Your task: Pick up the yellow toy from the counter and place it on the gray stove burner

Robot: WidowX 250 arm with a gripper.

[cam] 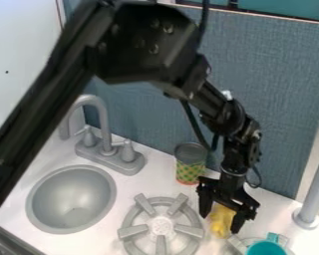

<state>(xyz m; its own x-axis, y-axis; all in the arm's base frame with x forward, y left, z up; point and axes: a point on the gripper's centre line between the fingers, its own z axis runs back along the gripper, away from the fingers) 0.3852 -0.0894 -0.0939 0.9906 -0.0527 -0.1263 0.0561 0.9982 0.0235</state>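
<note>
backdrop: blue-grey textured partition (282, 89), thin pale top trim | above: teal panels (285, 8) | left: white wall (19, 60) | below: white counter (130, 187), grey inset sink (72, 199) | right: grey post (316, 187)

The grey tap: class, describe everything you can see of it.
The tap is plain grey and looks like moulded plastic. Its tall spout rises, arches over and ends in a downward-pointing tip. Two stubby handles flank it on a long base plate with rounded ends. It stands upright on the white counter, behind the round grey sink. No water shows, and apart from the counter beneath, nothing appears to touch it.
</note>
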